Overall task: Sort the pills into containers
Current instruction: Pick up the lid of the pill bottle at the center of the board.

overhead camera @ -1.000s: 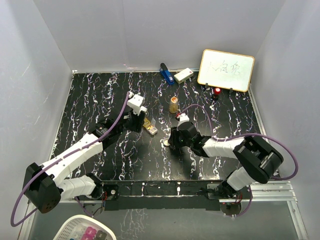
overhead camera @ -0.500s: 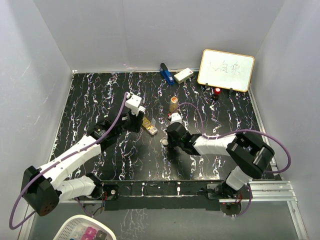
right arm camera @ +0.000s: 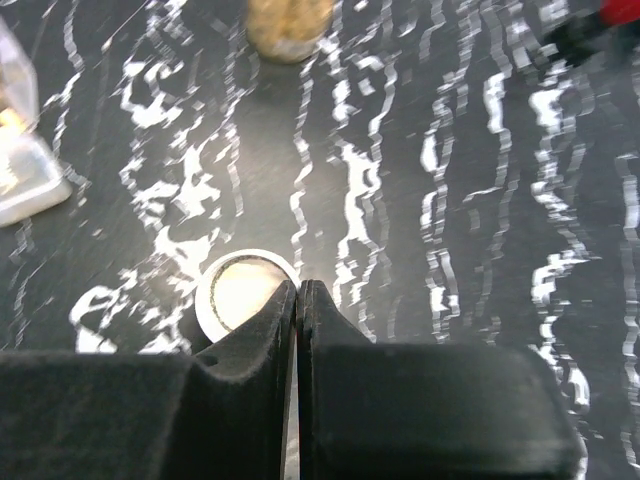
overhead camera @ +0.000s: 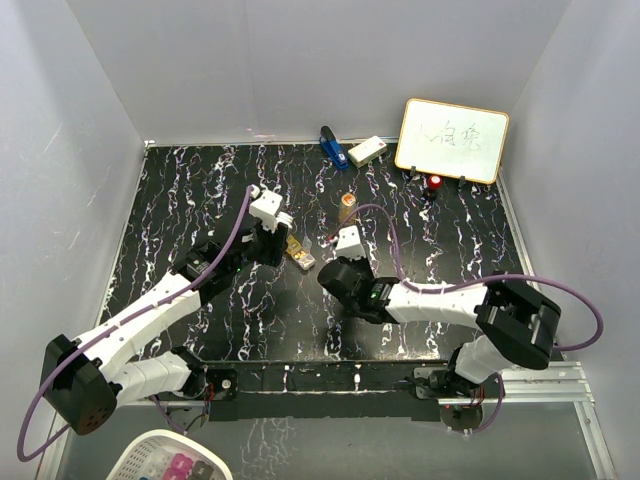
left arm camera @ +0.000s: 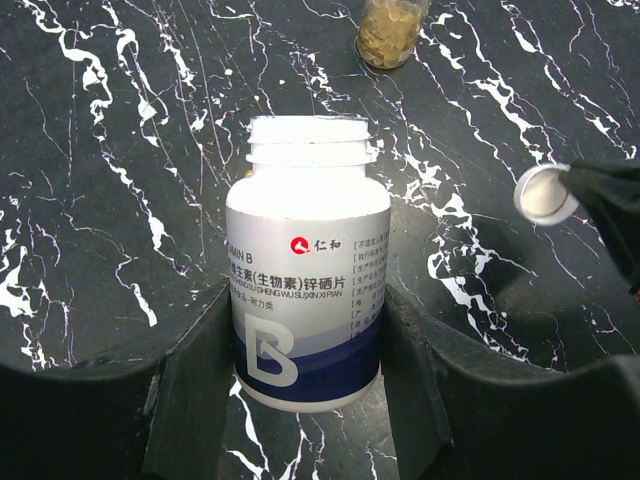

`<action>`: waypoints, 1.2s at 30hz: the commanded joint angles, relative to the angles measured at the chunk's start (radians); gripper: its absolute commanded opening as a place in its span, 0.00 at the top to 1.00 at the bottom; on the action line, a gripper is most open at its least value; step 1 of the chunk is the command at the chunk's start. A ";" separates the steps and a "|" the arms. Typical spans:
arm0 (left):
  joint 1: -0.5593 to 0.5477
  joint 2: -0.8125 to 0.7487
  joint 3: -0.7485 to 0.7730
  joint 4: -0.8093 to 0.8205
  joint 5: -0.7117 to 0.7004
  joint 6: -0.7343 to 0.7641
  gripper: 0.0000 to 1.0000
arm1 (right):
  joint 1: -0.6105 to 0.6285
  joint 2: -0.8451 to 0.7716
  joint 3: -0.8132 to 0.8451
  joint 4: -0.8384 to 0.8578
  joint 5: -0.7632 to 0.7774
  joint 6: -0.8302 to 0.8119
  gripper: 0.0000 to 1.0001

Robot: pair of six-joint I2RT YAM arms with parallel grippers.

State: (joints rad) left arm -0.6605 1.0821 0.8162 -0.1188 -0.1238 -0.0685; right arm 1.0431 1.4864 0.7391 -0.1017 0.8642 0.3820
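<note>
right gripper pressed shut, fingers meeting along a thin seam. at the tips, white round cap held by its rim above black marbled table. blurred golden-amber bottle at top, clear box at the edge.

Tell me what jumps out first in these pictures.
An uncapped bottle is gripped in the left pincer near the middle of the table. Just right of it, the right pincer is closed at the rim of a white cap. A scribbled whiteboard leans at the back right corner.
</note>
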 commanded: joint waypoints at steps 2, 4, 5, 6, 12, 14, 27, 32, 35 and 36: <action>0.000 -0.028 -0.007 0.035 0.019 -0.008 1.00 | 0.020 0.025 0.073 0.016 0.367 -0.120 1.00; -0.001 -0.030 -0.007 0.041 0.023 -0.008 1.00 | 0.028 0.103 0.115 -0.030 0.491 -0.149 1.00; -0.001 -0.027 -0.007 0.042 0.023 -0.008 1.00 | 0.030 0.158 0.140 -0.079 0.557 -0.140 1.00; -0.001 -0.027 -0.007 0.043 0.022 -0.008 1.00 | 0.032 0.218 0.175 -0.158 0.619 -0.087 1.00; -0.001 -0.024 -0.006 0.042 0.020 -0.008 1.00 | 0.049 0.737 0.473 -1.231 0.746 0.765 1.00; -0.001 -0.025 -0.003 0.038 0.017 -0.005 1.00 | 0.072 0.845 0.485 -1.236 0.749 0.741 1.00; 0.001 -0.039 -0.009 0.030 -0.009 0.003 1.00 | 0.176 0.690 0.454 -1.233 0.666 0.833 0.79; 0.001 -0.033 0.001 0.026 -0.008 0.006 1.00 | 0.246 0.627 0.505 -1.230 0.657 0.818 0.45; 0.001 -0.036 0.008 0.020 -0.006 0.007 1.00 | 0.277 0.585 0.566 -1.230 0.651 0.791 0.44; 0.001 -0.038 0.009 0.018 -0.007 0.008 1.00 | 0.279 0.563 0.580 -1.231 0.644 0.785 0.44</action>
State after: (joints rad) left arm -0.6628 1.0569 0.8059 -0.1020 -0.1173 -0.0704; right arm 1.2854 2.1757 1.2217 -1.3285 1.4647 1.1461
